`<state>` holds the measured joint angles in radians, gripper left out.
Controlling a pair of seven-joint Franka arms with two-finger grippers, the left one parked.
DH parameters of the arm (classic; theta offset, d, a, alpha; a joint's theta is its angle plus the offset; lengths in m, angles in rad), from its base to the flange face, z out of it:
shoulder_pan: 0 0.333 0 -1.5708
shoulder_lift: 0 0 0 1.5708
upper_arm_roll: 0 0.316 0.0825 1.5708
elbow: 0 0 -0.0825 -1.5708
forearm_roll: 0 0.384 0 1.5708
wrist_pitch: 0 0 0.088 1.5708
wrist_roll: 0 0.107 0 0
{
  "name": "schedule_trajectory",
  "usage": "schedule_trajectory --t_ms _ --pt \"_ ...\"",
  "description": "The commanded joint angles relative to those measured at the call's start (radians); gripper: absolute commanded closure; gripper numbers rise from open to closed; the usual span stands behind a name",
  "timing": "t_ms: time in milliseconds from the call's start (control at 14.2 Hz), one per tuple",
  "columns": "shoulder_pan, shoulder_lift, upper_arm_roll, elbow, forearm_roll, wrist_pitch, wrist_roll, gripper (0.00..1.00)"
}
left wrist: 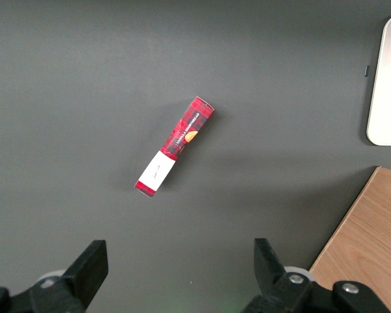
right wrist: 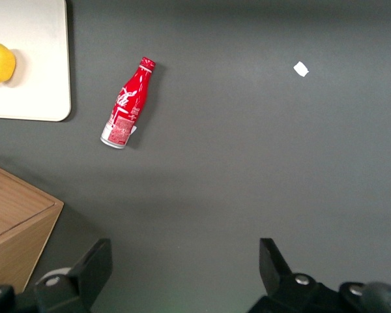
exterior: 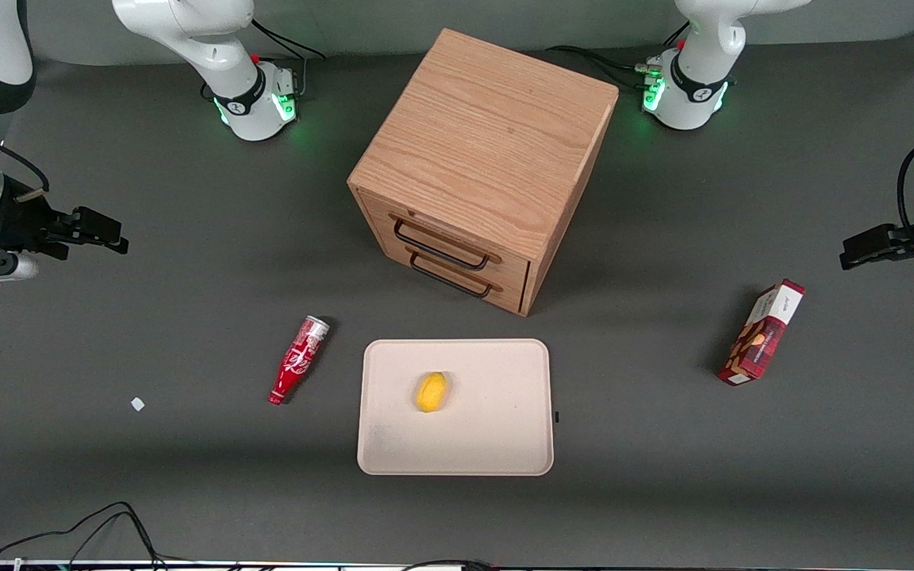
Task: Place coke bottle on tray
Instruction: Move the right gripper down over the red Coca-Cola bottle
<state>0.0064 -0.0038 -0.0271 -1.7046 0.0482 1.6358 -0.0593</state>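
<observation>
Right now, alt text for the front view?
A coke bottle lies on the dark table beside a beige tray holding a lemon. The open gripper hangs at the working arm's end, away from the bottle.

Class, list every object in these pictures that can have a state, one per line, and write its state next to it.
Coke bottle: lying on its side on the table, capped, beside the tray.
Tray: flat on the table, holding only a lemon.
Cabinet: both drawers shut.
Snack box: lying on the table, closed.
Gripper: open, empty, raised at the working arm's end.
</observation>
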Motion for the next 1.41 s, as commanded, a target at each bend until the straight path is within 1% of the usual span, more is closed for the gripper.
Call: schedule_trajectory --t_ms 0,141,282,353,423,564,635,705,846,1128,1340 --pt "-0.017 0.025 0.009 0.054 0.015 -0.054 -0.014 0.0" --pt "-0.017 0.045 0.009 0.078 0.016 -0.06 -0.02 0.0" --pt "-0.003 0.074 0.012 0.077 -0.02 -0.089 -0.016 0.0" --pt "-0.002 0.09 0.012 0.082 -0.022 -0.091 0.011 0.0" --pt "0.0 0.097 0.012 0.082 -0.024 -0.09 0.069 0.0" --pt "0.032 0.155 0.029 0.079 -0.025 -0.074 0.165 0.0" --pt "0.05 0.171 0.033 0.076 -0.024 -0.048 0.255 0.0" --pt "0.076 0.183 0.048 0.06 -0.024 0.0 0.344 0.0" --pt "0.096 0.212 0.079 -0.002 -0.024 0.089 0.412 0.0" --pt "0.096 0.252 0.13 -0.176 -0.047 0.401 0.58 0.0" --pt "0.098 0.297 0.153 -0.223 -0.047 0.539 0.66 0.0"
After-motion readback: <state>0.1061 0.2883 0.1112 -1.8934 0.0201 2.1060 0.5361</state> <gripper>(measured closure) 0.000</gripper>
